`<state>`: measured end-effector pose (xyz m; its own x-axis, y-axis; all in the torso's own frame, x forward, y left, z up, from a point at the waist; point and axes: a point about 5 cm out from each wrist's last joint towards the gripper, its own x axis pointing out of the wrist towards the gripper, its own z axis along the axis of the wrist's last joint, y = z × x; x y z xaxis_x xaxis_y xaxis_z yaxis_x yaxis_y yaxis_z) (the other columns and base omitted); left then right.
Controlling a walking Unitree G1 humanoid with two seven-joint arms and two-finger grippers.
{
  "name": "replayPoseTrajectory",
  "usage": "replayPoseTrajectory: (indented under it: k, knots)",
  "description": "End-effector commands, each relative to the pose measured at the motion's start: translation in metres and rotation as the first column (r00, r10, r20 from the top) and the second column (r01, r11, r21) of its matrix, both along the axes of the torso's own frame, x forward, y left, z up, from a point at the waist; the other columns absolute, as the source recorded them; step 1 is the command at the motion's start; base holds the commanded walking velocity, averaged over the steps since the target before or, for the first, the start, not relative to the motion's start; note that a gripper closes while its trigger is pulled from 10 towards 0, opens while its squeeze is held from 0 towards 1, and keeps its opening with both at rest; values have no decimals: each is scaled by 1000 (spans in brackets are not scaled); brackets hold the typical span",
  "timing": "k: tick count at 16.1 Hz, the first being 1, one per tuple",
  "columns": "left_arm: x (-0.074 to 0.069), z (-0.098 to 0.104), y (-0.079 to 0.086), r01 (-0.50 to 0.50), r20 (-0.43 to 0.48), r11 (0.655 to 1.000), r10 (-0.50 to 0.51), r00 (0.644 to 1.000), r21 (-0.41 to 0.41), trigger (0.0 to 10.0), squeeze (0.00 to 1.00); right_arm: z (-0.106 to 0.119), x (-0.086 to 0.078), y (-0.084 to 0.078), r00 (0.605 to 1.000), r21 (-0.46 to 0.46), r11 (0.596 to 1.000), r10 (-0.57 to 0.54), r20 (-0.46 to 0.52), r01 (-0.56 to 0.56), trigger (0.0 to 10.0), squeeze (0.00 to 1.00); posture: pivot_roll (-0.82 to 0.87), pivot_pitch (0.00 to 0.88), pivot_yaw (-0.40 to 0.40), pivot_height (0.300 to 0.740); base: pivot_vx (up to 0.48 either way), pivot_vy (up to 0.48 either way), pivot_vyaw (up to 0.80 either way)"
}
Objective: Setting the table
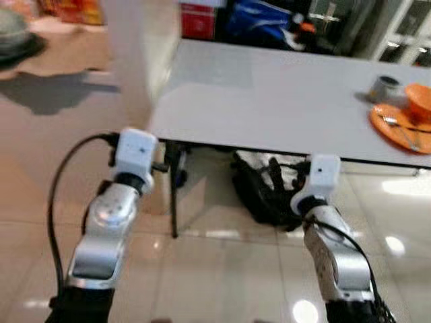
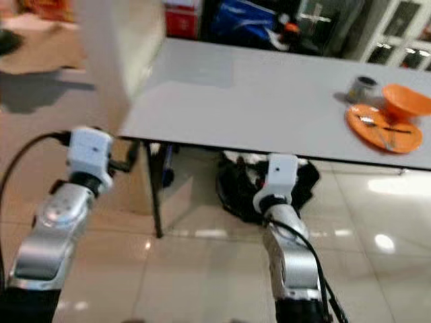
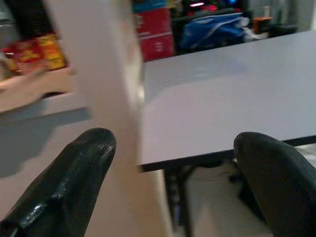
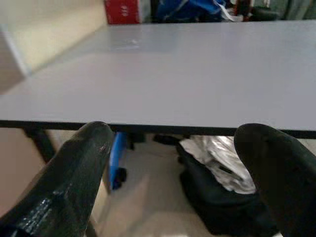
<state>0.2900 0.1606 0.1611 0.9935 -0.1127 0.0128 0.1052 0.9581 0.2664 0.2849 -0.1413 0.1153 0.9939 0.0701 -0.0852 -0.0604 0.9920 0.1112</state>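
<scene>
Left claw (image 3: 168,182) spread wide, its two black fingers (image 3: 64,187) well apart and holding nothing, aimed at the near corner of the grey surface (image 1: 269,101) and touching nothing. Right claw (image 4: 173,177) likewise spread wide and empty, its fingers (image 4: 69,173) level with the surface's near edge, short of it. Both silver arms are raised in front of the robot, below and before that edge. The surface runs with its long axis across the view, away toward the robot's right. Toward its right end lies an orange plate (image 1: 397,128) bearing cutlery (image 1: 403,133) whose exact kind is too blurred to tell; an orange bowl (image 1: 419,101) rests at the plate's far side, and a small metal cup (image 1: 385,87) stands just beside the plate, on its far left. A cream pillar (image 1: 138,54) rises against the surface's left corner. Under the surface, on the tiled floor, lies a black bag (image 1: 266,192) with white fabric showing on top. Beyond the surface's far edge stand a red box (image 1: 197,20) and a blue bag (image 1: 259,23).
</scene>
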Motion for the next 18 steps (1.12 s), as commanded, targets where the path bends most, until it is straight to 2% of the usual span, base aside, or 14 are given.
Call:
replayPoseTrajectory:
  k: [1, 14, 18]
  knots:
    - [-1, 1, -12, 38, 1, 999, -38, 999, -6, 10000, 0, -1, -2, -13, 999, -3, 999, -39, -1, 39, 10000, 0, 53, 37, -66, 740, 0, 480, 0]
    - [-1, 6, -4, 18, 10, 1000, -18, 1000, -2, 10000, 0, 1, -1, -11, 999, 0, 999, -33, 8, 33, 10000, 0, 65, 29, -71, 740, 0, 480, 0]
    - [-1, 11, 1, -4, 20, 1000, 5, 1000, -29, 10000, 0, 4, 1, -9, 1000, -5, 1000, -9, 22, 10, 10000, 0, 69, 20, -72, 740, 0, 480, 0]
